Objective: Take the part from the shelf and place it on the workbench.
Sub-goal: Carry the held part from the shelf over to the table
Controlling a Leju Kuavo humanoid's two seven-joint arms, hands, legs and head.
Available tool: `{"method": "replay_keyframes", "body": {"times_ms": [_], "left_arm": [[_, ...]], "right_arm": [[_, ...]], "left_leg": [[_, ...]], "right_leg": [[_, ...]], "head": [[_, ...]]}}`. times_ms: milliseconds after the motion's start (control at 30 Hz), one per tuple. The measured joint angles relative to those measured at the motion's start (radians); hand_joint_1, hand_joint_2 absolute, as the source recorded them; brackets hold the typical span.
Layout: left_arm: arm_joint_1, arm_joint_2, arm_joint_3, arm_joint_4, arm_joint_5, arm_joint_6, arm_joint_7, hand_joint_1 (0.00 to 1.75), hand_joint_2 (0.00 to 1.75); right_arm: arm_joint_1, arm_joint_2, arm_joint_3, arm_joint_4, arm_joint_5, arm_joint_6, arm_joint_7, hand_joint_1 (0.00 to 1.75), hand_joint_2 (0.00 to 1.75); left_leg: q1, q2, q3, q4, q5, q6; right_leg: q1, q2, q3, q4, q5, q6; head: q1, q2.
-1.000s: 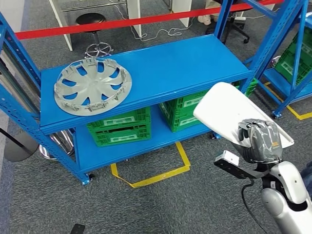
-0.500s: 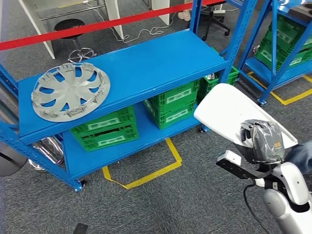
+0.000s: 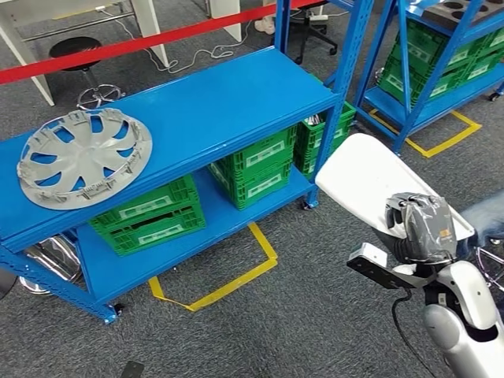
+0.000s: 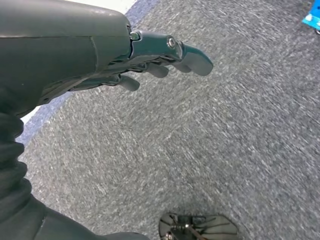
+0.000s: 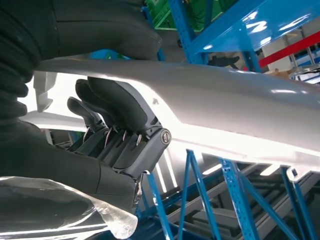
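At lower right of the head view: right hand point(image 3: 420, 227), fingers closed on the near end of the white part point(image 3: 367, 179), which it holds roughly flat, clear of the blue shelf point(image 3: 226, 106). Progress, as judged: pick-up done; carrying and set-down on the workbench remain, no workbench identifiable. Left hand point(image 4: 158, 62): fingers extended and slightly apart, holding nothing, hanging over grey carpet point(image 4: 234, 140). Hazards: shelf corner post point(image 3: 339, 87) near the part's far edge; second rack point(image 3: 428, 71) beyond; a blue-clad figure point(image 3: 484, 216) just beside the hand. Open room: carpet point(image 3: 285, 315) ahead, around the yellow floor marking point(image 3: 238, 279). Also shelved: hubcap point(image 3: 83, 157); green crates point(image 3: 255, 165) below
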Motion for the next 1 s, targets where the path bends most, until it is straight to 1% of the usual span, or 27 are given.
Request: {"method": "replay_keyframes", "body": {"times_ms": [33, 67, 100, 167, 200, 233, 267, 300, 333, 367, 400, 433, 500, 533, 567, 600, 633, 667, 700, 733, 767, 800, 833, 867, 900, 933, 1000], "left_arm": [[-0.001, 0.0, 0.0, 0.0, 0.0, 0.0, 0.0, 0.0, 1.75], [-0.001, -0.002, 0.0, 0.0, -0.001, 0.0, 0.0, 0.0, 1.75], [-0.002, -0.003, 0.0, 0.0, -0.002, 0.0, 0.0, 0.0, 1.75], [-0.002, -0.005, 0.0, 0.0, -0.003, 0.0, -0.001, 0.0, 1.75], [-0.001, -0.005, 0.0, 0.0, -0.004, 0.0, -0.002, 0.0, 1.75], [-0.001, -0.005, 0.0, 0.0, -0.004, 0.0, -0.002, 0.0, 1.75], [-0.001, -0.006, 0.0, 0.0, -0.004, 0.0, -0.002, 0.0, 1.75], [-0.002, -0.006, 0.0, 0.0, -0.004, 0.0, -0.003, 0.0, 1.75], [-0.003, -0.006, 0.0, 0.0, -0.003, 0.0, -0.004, 0.0, 1.75], [-0.003, -0.006, 0.0, 0.0, -0.003, 0.0, -0.004, 0.0, 1.75], [-0.003, -0.005, 0.0, 0.0, -0.003, 0.0, -0.005, 0.0, 1.75], [-0.003, -0.005, 0.0, 0.0, -0.002, 0.0, -0.005, 0.0, 1.75], [-0.003, -0.005, 0.0, 0.0, -0.002, 0.0, -0.005, 0.0, 1.75], [-0.004, -0.005, 0.0, 0.0, -0.002, 0.0, -0.005, 0.0, 1.75], [-0.005, -0.004, 0.0, 0.0, -0.001, 0.0, -0.005, 0.0, 1.75], [-0.005, -0.004, 0.0, 0.0, -0.001, 0.0, -0.005, 0.0, 1.75], [-0.004, -0.005, 0.0, 0.0, -0.001, 0.0, -0.005, 0.0, 1.75], [-0.002, -0.005, 0.0, 0.0, -0.001, 0.0, -0.005, 0.0, 1.75], [0.0, -0.005, 0.0, 0.0, -0.001, 0.0, -0.004, 0.0, 1.75], [0.001, -0.005, 0.0, 0.0, 0.0, 0.0, -0.004, 0.0, 1.75], [0.002, -0.005, 0.0, 0.0, 0.001, 0.0, -0.003, 0.0, 1.75], [0.002, -0.005, 0.0, 0.0, 0.001, 0.0, -0.003, 0.0, 1.75], [0.002, -0.004, 0.0, 0.0, 0.002, 0.0, -0.003, 0.0, 1.75], [0.002, -0.003, 0.0, 0.0, 0.002, 0.0, -0.003, 0.0, 1.75], [0.002, -0.002, 0.0, 0.0, 0.002, 0.0, -0.003, 0.0, 1.75], [0.001, -0.001, 0.0, 0.0, 0.002, 0.0, -0.002, 0.0, 1.75], [0.0, -0.001, 0.0, 0.0, 0.002, 0.0, -0.002, 0.0, 1.75]], "right_arm": [[-0.001, 0.0, 0.0, 0.0, 0.0, 0.0, 0.0, 1.75, 1.75], [0.0, 0.0, 0.0, 0.0, 0.0, 0.0, 0.0, 1.75, 1.75], [-0.002, 0.0, 0.0, -0.001, 0.0, 0.001, 0.0, 1.75, 1.75], [-0.004, 0.0, 0.001, -0.001, 0.0, 0.002, 0.0, 1.75, 1.75], [-0.006, 0.0, 0.001, 0.0, 0.0, 0.002, 0.0, 1.75, 1.75], [-0.005, 0.0, 0.002, 0.001, 0.0, 0.002, 0.0, 1.75, 1.75], [-0.005, 0.0, 0.002, 0.001, 0.0, 0.002, 0.0, 1.75, 1.75], [-0.006, 0.0, 0.002, 0.001, 0.0, 0.002, 0.0, 1.75, 1.75], [-0.008, 0.0, 0.001, 0.001, -0.001, 0.002, 0.0, 1.75, 1.75], [-0.01, 0.0, 0.001, 0.001, -0.001, 0.002, 0.0, 1.75, 1.75], [-0.011, 0.0, 0.001, 0.0, -0.002, 0.002, 0.0, 1.75, 1.75], [-0.011, 0.0, 0.0, 0.0, -0.003, 0.002, 0.0, 1.75, 1.75], [-0.009, 0.0, -0.001, -0.001, -0.005, 0.002, 0.0, 1.75, 1.75], [-0.009, 0.0, -0.002, -0.001, -0.005, 0.002, 0.0, 1.75, 1.75], [-0.009, 0.0, -0.003, -0.002, -0.005, 0.002, 0.0, 1.75, 1.75], [-0.01, 0.0, -0.003, -0.003, -0.005, 0.002, 0.0, 1.75, 1.75], [-0.01, 0.0, -0.004, -0.004, -0.005, 0.002, 0.0, 1.75, 1.75], [-0.009, 0.0, -0.003, -0.004, -0.005, 0.003, 0.0, 1.75, 1.75], [-0.008, 0.0, -0.003, -0.004, -0.006, 0.003, -0.001, 1.75, 1.75], [-0.006, 0.0, -0.003, -0.003, -0.006, 0.003, -0.001, 1.75, 1.75], [-0.006, 0.0, -0.003, -0.004, -0.007, 0.003, -0.001, 1.75, 1.75], [-0.005, 0.0, -0.003, -0.004, -0.008, 0.003, -0.001, 1.75, 1.75], [-0.005, 0.0, -0.003, -0.005, -0.008, 0.002, 0.0, 1.75, 1.75], [-0.005, 0.0, -0.004, -0.006, -0.008, 0.002, 0.0, 1.75, 1.75], [-0.006, 0.0, -0.004, -0.006, -0.008, 0.002, 0.0, 1.75, 1.75], [-0.005, 0.0, -0.005, -0.007, -0.009, 0.002, 0.0, 1.75, 1.75], [0.0, -0.001, -0.007, -0.007, -0.009, 0.002, 0.0, 1.75, 1.75]], "left_leg": [[0.0, 0.002, 0.001, -0.005, -0.001, -0.001], [0.002, 0.01, 0.002, -0.015, 0.002, -0.001], [0.003, 0.026, 0.003, -0.026, 0.006, 0.001], [0.007, 0.059, 0.003, -0.037, 0.013, 0.008], [0.006, 0.072, 0.002, -0.038, 0.014, 0.009], [0.006, 0.081, 0.002, -0.037, 0.013, 0.009], [0.006, 0.089, 0.002, -0.037, 0.012, 0.007], [0.007, 0.097, 0.003, -0.035, 0.011, 0.005], [0.005, 0.103, 0.004, -0.033, 0.008, 0.001], [0.002, 0.109, 0.003, -0.03, 0.005, -0.004], [-0.001, 0.115, 0.003, -0.027, 0.004, -0.01], [-0.003, 0.121, 0.002, -0.026, 0.003, -0.014], [-0.003, 0.133, 0.003, -0.023, 0.0, -0.023], [-0.001, 0.126, 0.0, -0.014, -0.009, -0.028], [0.001, 0.113, -0.009, 0.012, -0.029, -0.033], [0.003, 0.096, -0.028, 0.06, -0.059, -0.037], [0.004, 0.08, -0.056, 0.126, -0.093, -0.04], [0.005, 0.073, -0.085, 0.194, -0.123, -0.042], [0.005, 0.07, -0.107, 0.244, -0.138, -0.042], [0.005, 0.069, -0.116, 0.263, -0.134, -0.041], [0.005, 0.067, -0.106, 0.24, -0.11, -0.038], [0.005, 0.06, -0.082, 0.184, -0.074, -0.034], [0.005, 0.046, -0.052, 0.116, -0.038, -0.029], [0.006, 0.03, -0.024, 0.053, -0.013, -0.024], [0.006, 0.018, -0.007, 0.011, -0.001, -0.02], [0.005, 0.011, 0.0, -0.008, -0.001, -0.018], [0.004, 0.02, 0.001, -0.017, 0.0, -0.014]], "right_leg": [[0.0, 0.003, -0.003, 0.001, 0.001, 0.003], [-0.002, 0.01, -0.008, 0.001, 0.003, 0.009], [-0.005, -0.002, -0.037, 0.049, -0.021, 0.02], [-0.01, -0.033, -0.112, 0.19, -0.087, 0.041], [-0.012, -0.053, -0.148, 0.262, -0.115, 0.047], [-0.013, -0.056, -0.151, 0.27, -0.108, 0.051], [-0.015, -0.061, -0.132, 0.236, -0.083, 0.052], [-0.016, -0.071, -0.097, 0.172, -0.049, 0.054], [-0.015, -0.088, -0.059, 0.1, -0.024, 0.054], [-0.014, -0.101, -0.026, 0.043, -0.008, 0.05], [-0.011, -0.109, -0.008, 0.008, -0.002, 0.044], [-0.009, -0.109, -0.002, -0.003, -0.005, 0.038], [-0.009, -0.093, -0.003, -0.004, 0.0, 0.023], [-0.011, -0.086, -0.004, -0.005, 0.002, 0.017], [-0.012, -0.08, -0.004, -0.007, 0.004, 0.011], [-0.014, -0.073, -0.003, -0.008, 0.005, 0.005], [-0.014, -0.066, -0.004, -0.007, 0.005, 0.002], [-0.013, -0.058, -0.004, -0.007, 0.005, 0.0], [-0.012, -0.049, -0.004, -0.007, 0.005, -0.001], [-0.012, -0.04, -0.004, -0.007, 0.005, -0.001], [-0.011, -0.03, -0.003, -0.006, 0.005, -0.001], [-0.011, -0.02, -0.003, -0.005, 0.005, -0.001], [-0.011, -0.012, -0.003, -0.003, 0.005, 0.0], [-0.01, -0.003, -0.005, -0.001, 0.005, 0.002], [-0.01, 0.005, -0.008, 0.001, 0.006, 0.006], [-0.012, 0.011, -0.012, 0.001, 0.008, 0.012], [-0.015, 0.02, -0.02, -0.001, 0.012, 0.026]], "head": [[-0.001, 0.0], [-0.002, 0.0], [-0.001, 0.0], [0.005, 0.0], [0.008, 0.0], [0.009, 0.0], [0.009, 0.0], [0.009, 0.0], [0.009, 0.0], [0.009, 0.0], [0.008, 0.0], [0.007, 0.0], [0.006, 0.0], [0.005, 0.0], [0.004, 0.0], [0.002, 0.0], [0.0, 0.0], [-0.001, 0.0], [-0.001, 0.0], [-0.001, 0.0], [-0.001, 0.0], [-0.001, 0.0], [-0.001, 0.0], [-0.001, 0.0], [-0.001, 0.0], [0.0, 0.0], [0.0, 0.0]]}}
